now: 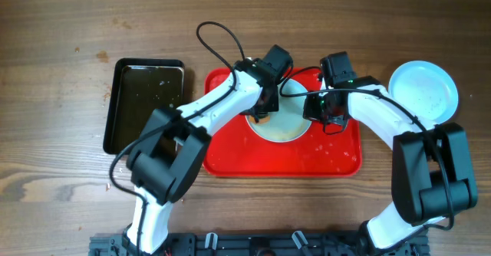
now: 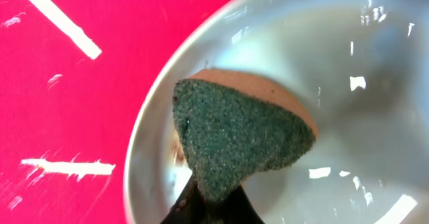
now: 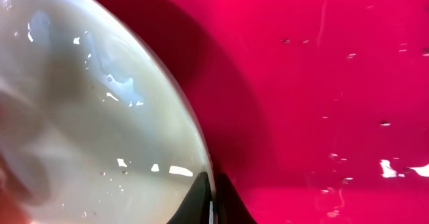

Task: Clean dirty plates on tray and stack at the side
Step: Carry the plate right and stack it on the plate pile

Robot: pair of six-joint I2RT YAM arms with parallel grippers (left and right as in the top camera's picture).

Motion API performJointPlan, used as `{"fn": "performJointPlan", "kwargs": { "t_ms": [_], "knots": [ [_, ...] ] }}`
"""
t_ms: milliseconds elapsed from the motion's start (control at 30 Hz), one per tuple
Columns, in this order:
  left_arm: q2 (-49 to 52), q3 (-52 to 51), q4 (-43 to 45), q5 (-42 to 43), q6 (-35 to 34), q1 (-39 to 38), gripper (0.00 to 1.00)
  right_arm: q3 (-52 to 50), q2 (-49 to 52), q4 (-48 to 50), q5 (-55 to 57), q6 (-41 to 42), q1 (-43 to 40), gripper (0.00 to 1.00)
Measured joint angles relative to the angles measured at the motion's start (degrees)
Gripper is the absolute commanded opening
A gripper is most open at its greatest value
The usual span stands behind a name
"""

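Plate (image 1: 284, 126) is pinched at its rim by the right gripper (image 3: 213, 200), likely steadying it for the sponge (image 2: 234, 133) clenched in the left gripper (image 2: 208, 207).

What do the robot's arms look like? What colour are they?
There are two matching arms. The left arm and the right arm are made of smooth white tube-shaped pieces joined by chunky black joints. Thin black cables loop off them. Each arm ends in slim black fingers. I can't see any writing or stickers on them.
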Motion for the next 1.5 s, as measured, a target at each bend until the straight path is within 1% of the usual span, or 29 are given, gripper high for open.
{"fn": "performJointPlan", "kwargs": {
  "t_ms": [67,133,233,267,333,367,433,500,600,667,800,833,900,1000,1100,1167,1267,1333,1400,1500],
  "knots": [
    [-4.5,0.3,-5.2,-3.8,0.2,0.6,0.04,-0.1,0.0,0.2,-0.3,0.0,0.0,0.05],
    [-9.3,1.1,-8.6,-7.6,0.4,2.0,0.04,-0.1,0.0,0.3,-0.4,0.0,0.0,0.05],
    [-15.5,2.0,-14.9,-11.6,0.4,6.0,0.04,-0.2,0.0,0.7,-0.4,0.0,-0.1,0.05],
    [-16.1,2.3,-16.3,-12.4,0.4,7.9,0.04,-0.2,0.0,0.6,-0.5,0.0,-0.3,0.05],
    [-15.5,2.3,-18.5,-12.1,0.6,12.0,0.04,0.5,0.0,-1.7,-0.3,0.0,-1.3,0.05],
    [-14.8,2.3,-18.6,-10.5,1.1,14.8,0.04,1.1,0.0,-3.4,0.4,-0.1,-2.0,0.05],
    [-13.3,2.2,-18.7,-8.1,1.5,19.0,0.04,2.7,-0.1,-7.3,4.0,-0.2,-3.2,0.05],
    [-11.7,1.7,-18.6,-6.8,1.7,21.6,0.04,5.0,-1.7,-11.0,10.4,-0.9,-3.5,0.04],
    [-9.9,1.2,-17.9,-5.3,3.7,22.3,0.04,9.5,-6.2,-13.9,20.3,-3.6,-3.5,0.05],
    [-8.8,1.2,-17.5,-4.9,4.3,22.3,0.04,11.4,-8.5,-14.1,24.6,-6.6,-3.5,0.05],
    [-5.0,1.2,-16.3,-4.7,4.7,22.3,0.04,11.9,-11.4,-14.6,32.2,-12.2,-3.5,0.05],
    [-3.7,1.1,-15.9,-4.1,4.9,22.3,0.04,11.9,-12.3,-14.6,34.2,-14.7,-3.5,0.05],
    [-2.5,0.0,-13.7,-2.7,5.1,22.3,0.04,12.0,-13.3,-14.8,35.8,-17.1,-2.7,0.05],
    [-2.4,-1.0,-12.5,-1.6,5.2,22.3,0.04,12.0,-13.6,-14.5,40.5,-19.9,3.7,0.05],
    [-2.4,-1.1,-12.4,-0.6,5.8,22.3,0.04,12.0,-13.6,-13.5,48.7,-23.3,11.0,0.05],
    [-2.4,-1.1,-12.5,0.5,6.1,22.3,0.04,12.0,-13.6,-13.1,56.2,-25.8,17.1,0.05],
    [-2.4,-1.1,-12.5,2.1,6.4,22.3,0.04,12.2,-13.6,-8.4,72.2,-34.6,25.4,0.05],
    [-2.4,-1.2,-12.5,2.3,6.4,22.3,0.04,12.2,-13.6,-0.9,78.9,-42.2,27.4,0.05],
    [-2.4,-1.3,-12.7,2.4,6.4,22.3,0.04,12.3,-13.7,3.8,83.5,-48.9,28.4,0.04],
    [-2.4,-1.3,-12.7,2.4,6.4,22.3,0.04,12.3,-13.7,6.1,86.6,-54.5,28.3,0.05]
  ]
}}
